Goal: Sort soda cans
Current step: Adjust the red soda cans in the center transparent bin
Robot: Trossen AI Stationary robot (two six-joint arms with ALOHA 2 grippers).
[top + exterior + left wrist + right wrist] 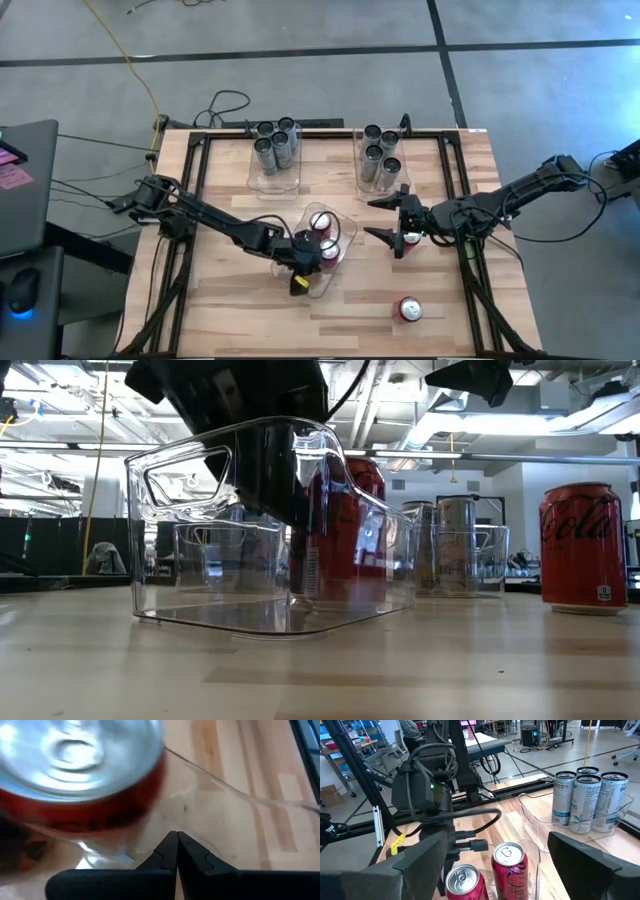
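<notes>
The left gripper (301, 268) reaches down into a clear rectangular plastic bin (338, 228) near the middle of the wooden table (240, 320). Its jaws are closed tip to tip with nothing between them, as the left wrist view shows, just beside a red soda can with a silver top (75, 775). From above, two red cans (322, 222) stand upright in this bin, close together, with the left gripper at the bin's near end.

The right gripper (388, 218) hovers just to the right of that bin, its jaws spread wide and empty.

A lone red soda can (409, 310) stands upright on the bare table toward the near edge, right of centre, well apart from the bin; the low view shows it at the right (583, 548).

Along the far edge sit two more clear bins. The far left bin (256, 178) holds four silver-grey cans with dark tops (276, 143), packed together upright. The far right bin (362, 180) holds a second cluster of silver-grey cans (380, 152), also upright; their exact count is hard to tell from above.
</notes>
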